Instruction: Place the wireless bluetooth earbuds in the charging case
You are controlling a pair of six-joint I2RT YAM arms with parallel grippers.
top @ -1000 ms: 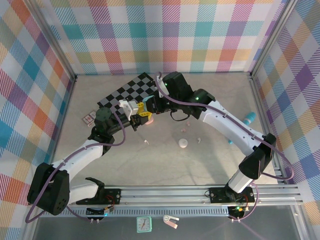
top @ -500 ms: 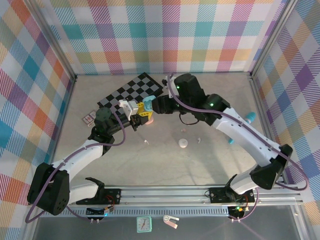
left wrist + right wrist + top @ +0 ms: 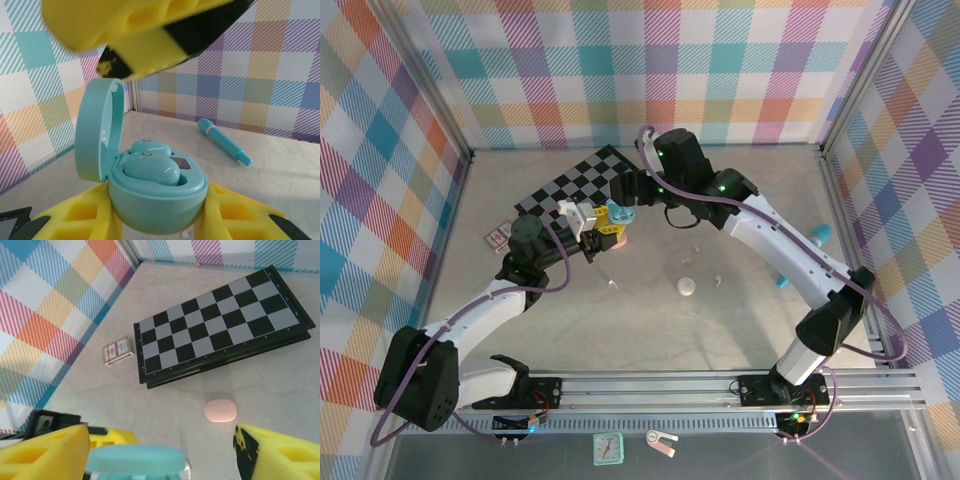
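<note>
**Two earbuds [image 3: 150,170] seated in the open case [image 3: 160,205]**

At centre left of the overhead view, the left pincer [image 3: 594,233] is clenched on the teal case. It holds the case level, with the lid [image 3: 97,135] swung up, probably so the sockets face the other arm. Both teal earbuds lie side by side in those sockets. Just to the right, the right pincer [image 3: 157,452] hangs over the lid with its fingers spread wide, grasping nothing, which suggests a release. A pink case [image 3: 220,410] lies on the bench [image 3: 650,330] beyond.

Bottom edge cuts teal case [image 3: 137,460]; pale speck [image 3: 717,280] too small to identify.
</note>
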